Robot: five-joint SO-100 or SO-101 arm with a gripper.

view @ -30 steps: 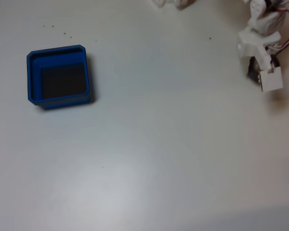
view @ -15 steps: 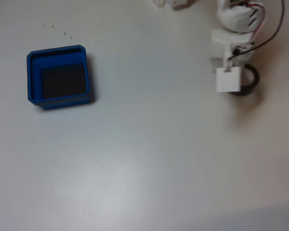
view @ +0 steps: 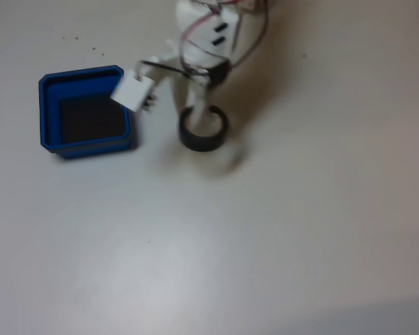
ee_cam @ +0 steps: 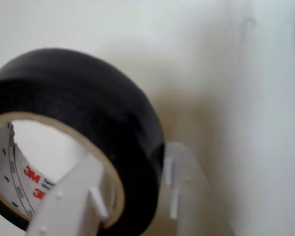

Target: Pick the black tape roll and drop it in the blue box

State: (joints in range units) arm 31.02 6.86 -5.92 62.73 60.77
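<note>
The black tape roll [view: 203, 130] hangs just right of the blue box [view: 50, 112] in the fixed view, a short gap between them. My gripper [view: 200, 120] reaches down from the white arm [view: 208, 31] and is shut on the roll. In the wrist view the black tape roll [ee_cam: 93, 113] fills the left side, its pale core printed with red letters. One white finger [ee_cam: 71, 199] sits inside the ring, and the clear finger [ee_cam: 183, 191] presses on the outside. The box's dark floor [view: 91, 115] holds nothing.
A white square block [view: 133, 91] on the arm overhangs the box's right wall. Red and black cables [view: 195, 35] loop along the arm. The white table [view: 265, 237] spreads open below and to the right, with a few dark specks [view: 77, 38] at the far left.
The arm has swung from the far right to the left with the tape roll in its grip, ending beside the blue box. The box has not moved.
</note>
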